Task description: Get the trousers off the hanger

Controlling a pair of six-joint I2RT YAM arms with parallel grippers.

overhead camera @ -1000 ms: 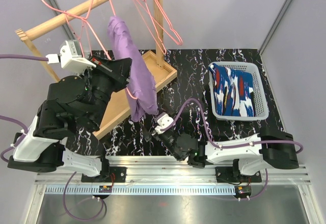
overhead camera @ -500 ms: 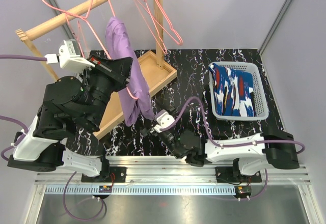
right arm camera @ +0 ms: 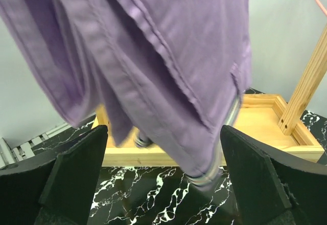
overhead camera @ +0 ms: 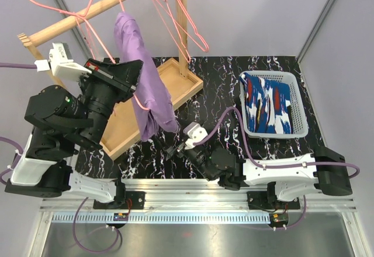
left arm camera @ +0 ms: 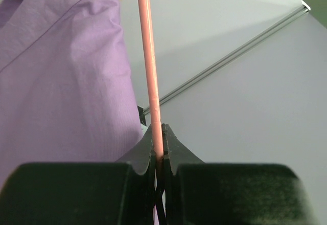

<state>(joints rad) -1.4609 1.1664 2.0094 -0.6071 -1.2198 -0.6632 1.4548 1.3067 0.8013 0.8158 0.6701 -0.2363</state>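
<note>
The left arm has swung up and away to the left since a second ago, taking the hanger and the lilac shorts with it, while the right arm has pushed in under the hanging cloth.

The black marbled table (overhead camera: 222, 82) carries the wooden rack (overhead camera: 87, 13), whose slanted rail runs across the top left. The white basket (overhead camera: 274, 134) sits well apart on the right, and the dark blue splashed shorts (overhead camera: 269, 102) lie inside it.

The lilac shorts (overhead camera: 143, 76) are draped over the pink hanger (left arm camera: 148, 56) and hang down in front of the rack's tray, clear of the table. Two more pink hangers (overhead camera: 175, 17) dangle from the rail near the upright post.

The left gripper (left arm camera: 158, 138) is pressed together, pinching the hanger's thin pink wire, with the lilac cloth just beside it. The right gripper (right arm camera: 163, 130) is spread wide just below the shorts' lower edge. The cloth hangs between its two fingers (right arm camera: 76, 169), and they clamp nothing.
</note>
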